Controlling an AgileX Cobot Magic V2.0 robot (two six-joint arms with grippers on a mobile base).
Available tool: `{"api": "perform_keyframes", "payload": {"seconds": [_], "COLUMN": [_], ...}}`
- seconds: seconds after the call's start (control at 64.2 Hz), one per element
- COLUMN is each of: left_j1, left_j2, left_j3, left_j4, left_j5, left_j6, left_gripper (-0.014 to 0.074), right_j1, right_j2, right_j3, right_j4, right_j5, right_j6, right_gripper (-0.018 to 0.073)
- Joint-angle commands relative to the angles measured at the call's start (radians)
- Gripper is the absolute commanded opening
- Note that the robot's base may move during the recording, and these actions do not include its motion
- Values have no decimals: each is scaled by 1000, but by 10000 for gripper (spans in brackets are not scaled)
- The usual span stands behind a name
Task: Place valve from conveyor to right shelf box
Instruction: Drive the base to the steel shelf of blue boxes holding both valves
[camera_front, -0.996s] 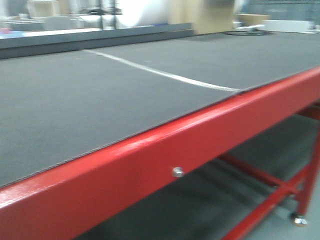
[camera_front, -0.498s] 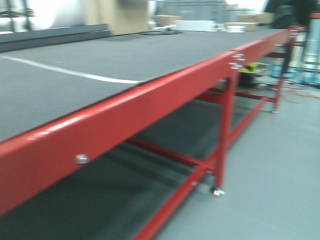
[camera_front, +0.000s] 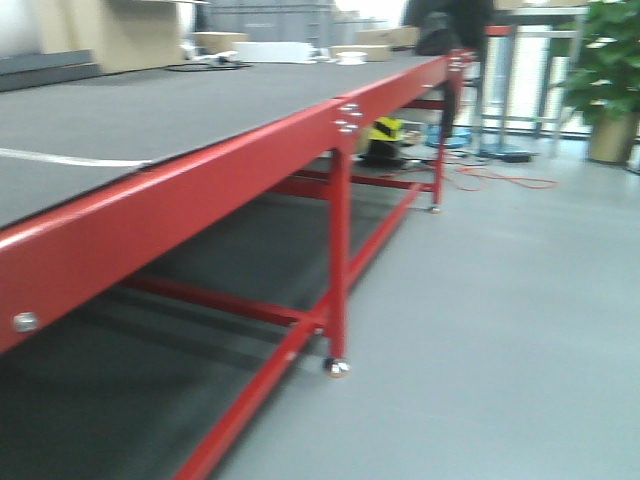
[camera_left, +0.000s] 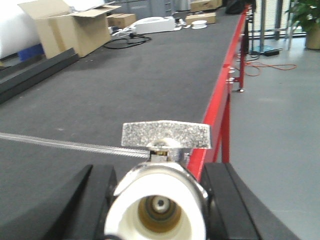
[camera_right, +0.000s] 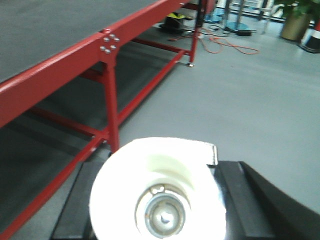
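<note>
My left gripper (camera_left: 160, 197) is shut on a silvery valve (camera_left: 150, 175) with a white end cap facing the camera and a flat grey lever (camera_left: 166, 135) on top. It is held over the dark grey conveyor belt (camera_left: 125, 85), near its red rim. My right gripper (camera_right: 160, 202) is shut on a second valve (camera_right: 150, 170), white cap towards the camera, held over the grey floor beside the conveyor's red frame (camera_right: 75, 57). The belt also shows in the front view (camera_front: 150, 110). The right shelf is out of view.
An open cardboard box (camera_left: 65, 30) and white items (camera_left: 155, 24) sit at the belt's far end. The conveyor's red legs (camera_front: 338, 260) stand on the grey floor (camera_front: 500, 320). A potted plant (camera_front: 605, 70), an orange cable (camera_front: 500, 180) and a yellow-black object (camera_front: 385, 130) are further off.
The front view has swung to the right. The belt has slid off to the left, and the floor, the conveyor legs and the plant have come into view.
</note>
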Motion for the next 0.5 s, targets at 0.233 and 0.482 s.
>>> {"api": "perform_keyframes", "payload": {"seconds": [0.233, 0.482], "left_j1": [-3, -3], "left_j2": [-7, -7], "left_j3": [-11, -11], "left_j4": [3, 3], "left_j5": [-61, -61], "left_j6": [-6, -6], "left_gripper": [-111, -111], "right_j1": [-3, -3], "right_j2": [-9, -9], "right_j3": [-19, -19], "right_j4": [1, 1], "right_j5": [-77, -77], "right_j6": [0, 0], "right_gripper": [-153, -153]}}
